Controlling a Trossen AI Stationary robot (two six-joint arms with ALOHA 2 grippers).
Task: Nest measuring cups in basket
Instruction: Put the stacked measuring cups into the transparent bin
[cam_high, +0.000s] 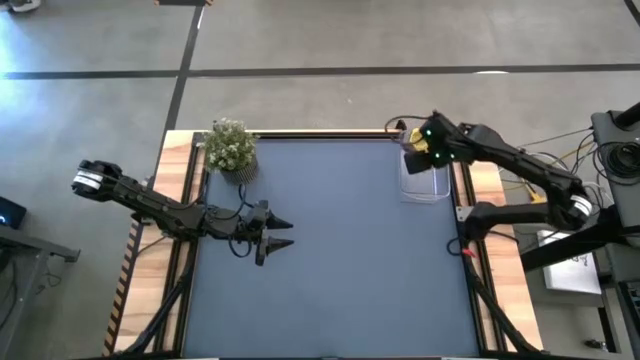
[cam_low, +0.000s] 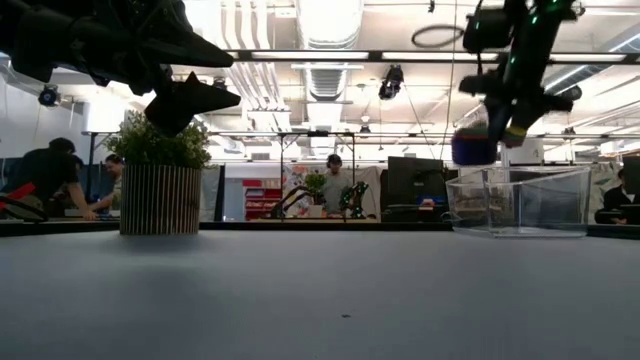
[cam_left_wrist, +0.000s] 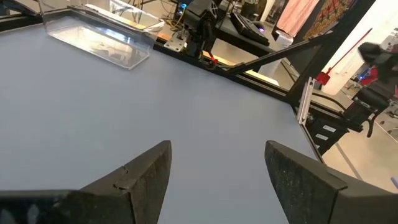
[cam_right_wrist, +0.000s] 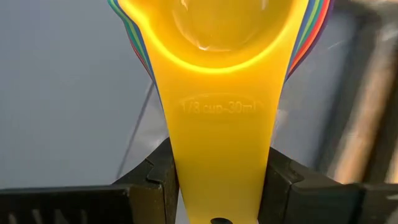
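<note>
While the right gripper (cam_right_wrist: 219, 186) pinches the handle of the nested measuring cups (cam_right_wrist: 217, 37), the stack hangs just above the basket (cam_high: 424, 182).

Yellow sits innermost in the stack, with blue, green and red rims showing around it, and both fingers press against the yellow handle. Seen from table height, the cups (cam_low: 473, 148) hang over the basket's (cam_low: 518, 200) near-plant end, clear of its rim. Well apart from the basket, in front of the potted plant (cam_high: 231, 146), the left gripper (cam_high: 279, 233) hovers over the mat (cam_high: 330, 270) with fingers spread.
</note>
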